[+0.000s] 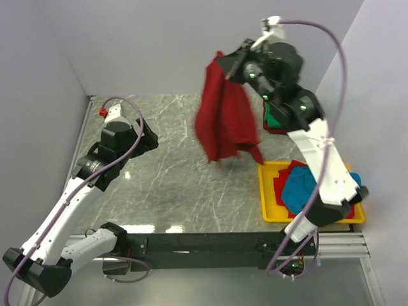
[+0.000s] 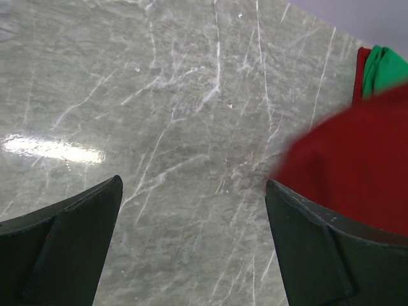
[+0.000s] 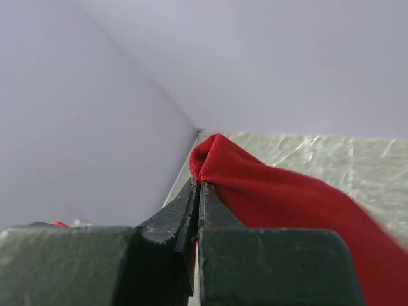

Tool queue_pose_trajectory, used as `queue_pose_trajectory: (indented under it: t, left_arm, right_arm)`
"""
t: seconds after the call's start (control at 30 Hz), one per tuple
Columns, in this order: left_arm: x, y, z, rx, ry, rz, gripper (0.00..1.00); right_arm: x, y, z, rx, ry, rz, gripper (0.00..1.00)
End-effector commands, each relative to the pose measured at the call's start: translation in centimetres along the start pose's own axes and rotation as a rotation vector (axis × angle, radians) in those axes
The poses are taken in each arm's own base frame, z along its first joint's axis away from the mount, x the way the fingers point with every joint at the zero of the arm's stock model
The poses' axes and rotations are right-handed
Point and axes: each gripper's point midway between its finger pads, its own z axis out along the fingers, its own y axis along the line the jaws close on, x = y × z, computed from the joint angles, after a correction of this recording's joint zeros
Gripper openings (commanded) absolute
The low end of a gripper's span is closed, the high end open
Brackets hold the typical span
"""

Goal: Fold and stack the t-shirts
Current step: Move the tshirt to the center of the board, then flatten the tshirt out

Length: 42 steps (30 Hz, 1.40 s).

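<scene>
red t-shirt (image 1: 223, 121) | long axis vertical, hanging down | pinched in right fingers (image 3: 180, 217)

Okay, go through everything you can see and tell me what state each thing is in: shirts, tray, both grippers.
dark red t-shirt: unfolded, hanging in the air from the right gripper.
right gripper: shut on the dark red t-shirt.
left gripper: open, empty, over the table.
teal t-shirt: crumpled in the yellow tray.
green t-shirt: folded, partly hidden behind the right arm.
yellow tray: holds crumpled shirts.

Yel. tray (image 1: 266, 203) on marble tbl (image 1: 172, 185)
</scene>
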Motion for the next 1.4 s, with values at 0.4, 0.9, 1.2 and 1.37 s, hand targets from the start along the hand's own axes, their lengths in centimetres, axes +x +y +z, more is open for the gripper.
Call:
queue_pose_trajectory:
  t: [0.4, 0.9, 1.2, 1.37]
  left_arm:
    - [-0.6, 3.5, -2.5, -0.134, -0.054, -0.05, 0.99]
    - [0.9, 7.2, 7.0, -0.213, 0.1, -0.085, 0.92]
    - [0.4, 8.2, 16.8, -0.244, 0.209, -0.079, 0.79]
    - [1.1, 9.3, 21.5, -0.265, 0.277, -0.082, 0.78]
  right_arm:
    - [13.0, -18.6, -1.6, 0.601, 0.13, 0.236, 0.56]
    - [28.6, -18.4, -2.6, 0.51, 0.59, 0.191, 0.6]
    - [34.0, -15.6, -1.5, 0.355, 0.781, 0.201, 0.59]
    - [37.3, -15.9, -1.0, 0.356, 0.933, 0.2, 0.59]
